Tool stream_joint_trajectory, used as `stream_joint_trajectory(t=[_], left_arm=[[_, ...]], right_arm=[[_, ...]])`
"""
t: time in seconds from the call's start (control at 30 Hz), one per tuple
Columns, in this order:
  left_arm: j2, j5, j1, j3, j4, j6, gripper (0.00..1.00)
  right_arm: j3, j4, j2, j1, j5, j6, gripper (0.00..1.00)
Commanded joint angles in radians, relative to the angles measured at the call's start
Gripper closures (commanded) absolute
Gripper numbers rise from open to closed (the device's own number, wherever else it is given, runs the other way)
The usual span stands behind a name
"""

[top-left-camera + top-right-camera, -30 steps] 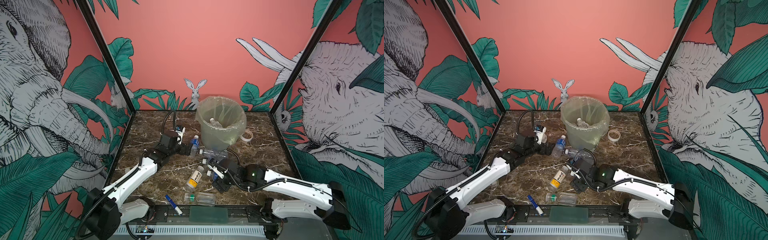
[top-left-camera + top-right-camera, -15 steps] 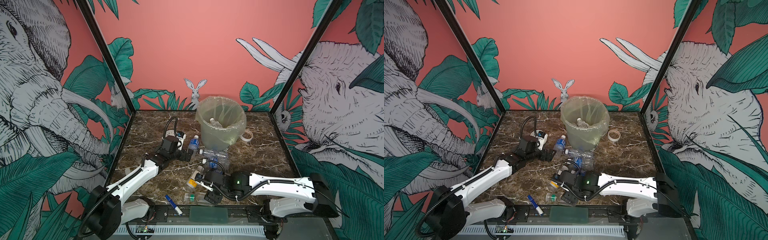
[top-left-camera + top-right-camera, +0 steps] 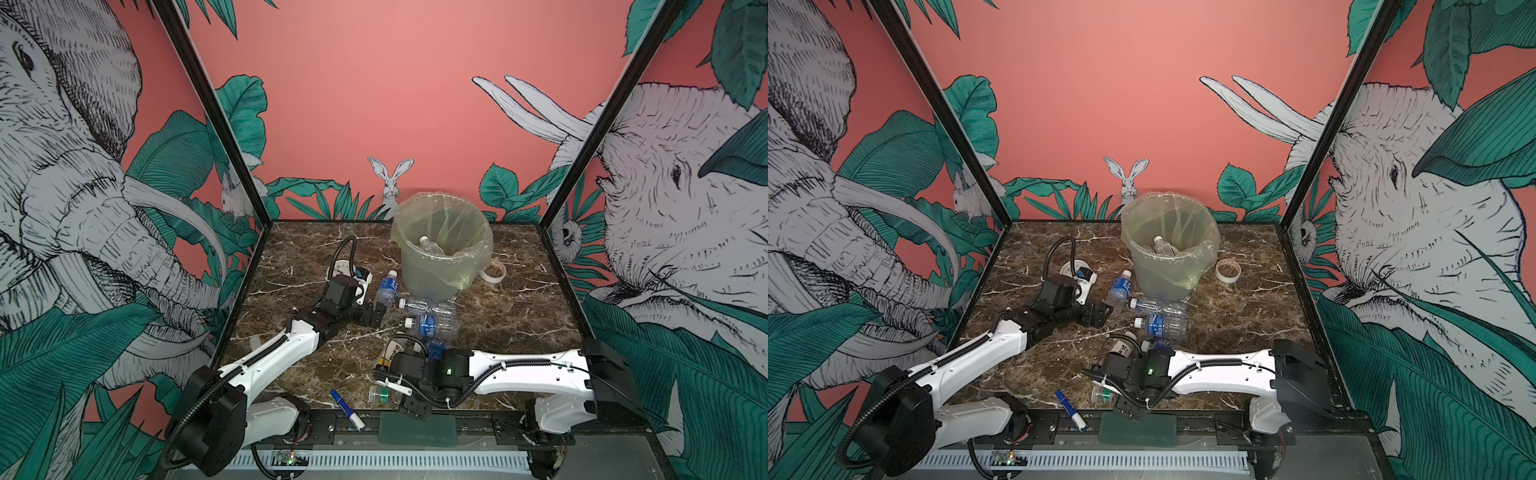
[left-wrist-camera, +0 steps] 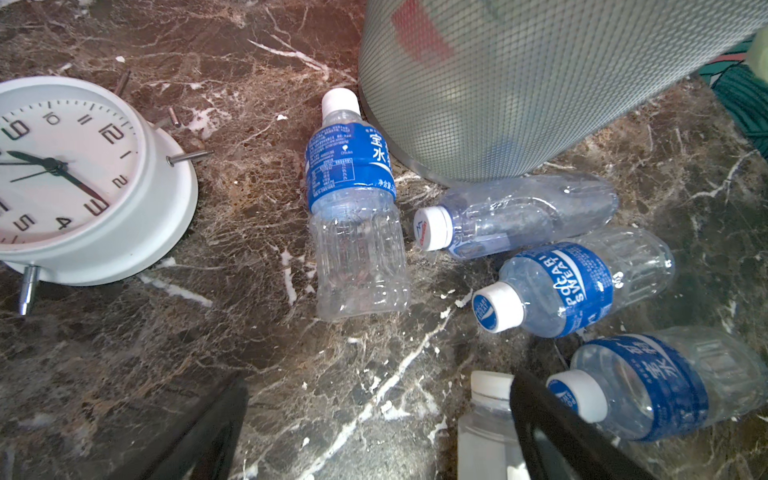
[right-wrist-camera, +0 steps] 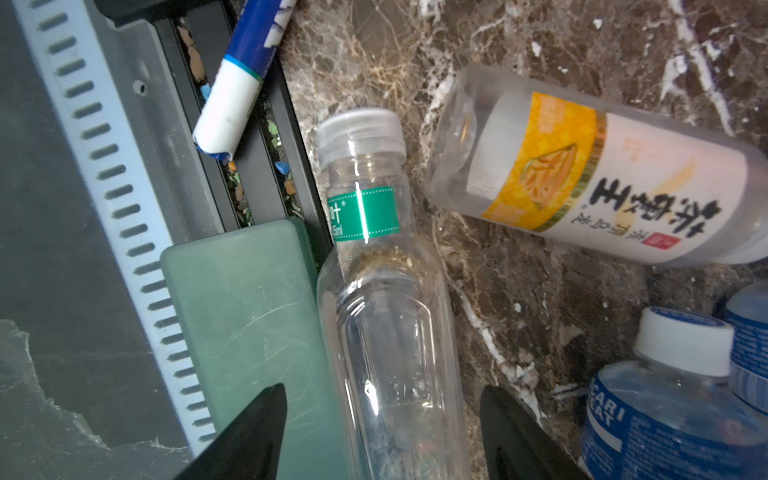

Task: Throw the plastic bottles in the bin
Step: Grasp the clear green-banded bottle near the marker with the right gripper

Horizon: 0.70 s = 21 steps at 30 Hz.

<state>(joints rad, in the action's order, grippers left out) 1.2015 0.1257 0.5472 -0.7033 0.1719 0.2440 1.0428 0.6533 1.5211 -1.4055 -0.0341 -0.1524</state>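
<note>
The right gripper (image 5: pixel 382 388), swung from mid-table to the front edge, now straddles a green-labelled clear bottle (image 5: pixel 374 291), fingers (image 5: pixel 257 428) apart and not touching it, while the left gripper (image 4: pixel 380 378) stays wide open near a blue-labelled bottle (image 4: pixel 353 208) lying just beside the bin (image 3: pixel 440 270).

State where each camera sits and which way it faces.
Top views: high at the front, looking down and back at the bin; left arm and right arm show.
Left wrist: on the left arm, facing down at clock and blue-label bottles; left end effector open.
Right wrist: on the right arm, facing down at the green-band bottle; right end effector straddles it.
Shared: marker, right wrist and top views.
</note>
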Motion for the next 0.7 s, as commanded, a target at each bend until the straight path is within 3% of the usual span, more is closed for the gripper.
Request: stream_joint_trajectory(t=[0.0,0.53,0.67], left_arm=[[-0.007,0.012,-0.009,0.024,-0.012,0.015,0.00],[-0.014,0.019,-0.024,0.056,-0.020,0.029,0.00],[-0.015,0.019,-0.025,0.059,-0.022,0.029,0.01]], right_arm=[[0.014,-0.015,0.016,-0.006,0.002,0.010,0.24],[0.022,-0.003,0.119,-0.005,0.041,0.025,0.40],[0.026,0.005,0.152,-0.002,0.053,0.025,0.36]])
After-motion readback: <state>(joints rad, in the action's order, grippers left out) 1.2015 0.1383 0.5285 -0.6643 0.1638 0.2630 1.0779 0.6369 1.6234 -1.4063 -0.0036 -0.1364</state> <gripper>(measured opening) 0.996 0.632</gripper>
